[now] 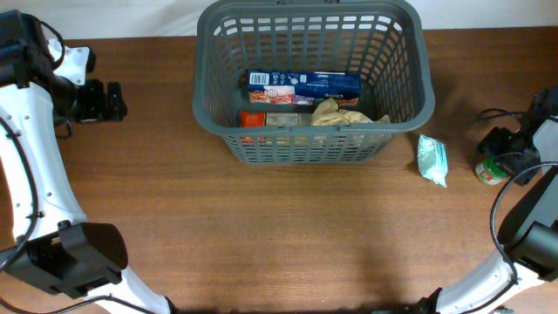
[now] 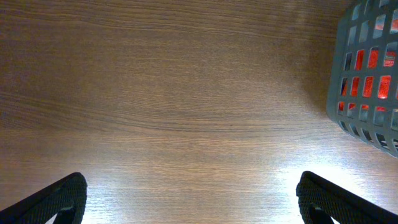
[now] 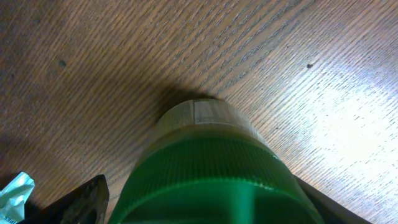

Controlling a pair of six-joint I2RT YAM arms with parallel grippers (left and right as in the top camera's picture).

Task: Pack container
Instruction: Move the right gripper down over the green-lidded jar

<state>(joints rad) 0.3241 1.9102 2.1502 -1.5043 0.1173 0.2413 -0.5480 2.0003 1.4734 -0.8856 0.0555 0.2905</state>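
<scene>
The dark grey slotted container (image 1: pixel 202 87) stands at the table's back centre; its corner shows in the left wrist view (image 2: pixel 364 74). Inside lie a blue box (image 1: pixel 305 85), a red box (image 1: pixel 253 118) and a tan crumpled bag (image 1: pixel 336 112). A jar with a green lid (image 1: pixel 491 168) stands at the far right and fills the right wrist view (image 3: pixel 217 174). My right gripper (image 3: pixel 199 202) is open, with one finger on each side of the lid and a thin gap on the left. My left gripper (image 2: pixel 189 199) is open and empty over bare wood at the far left.
A teal and white pouch (image 1: pixel 432 160) lies flat between the container and the jar; its corner shows in the right wrist view (image 3: pixel 13 193). The left arm's base and cables sit at the left edge. A black cable runs near the right gripper.
</scene>
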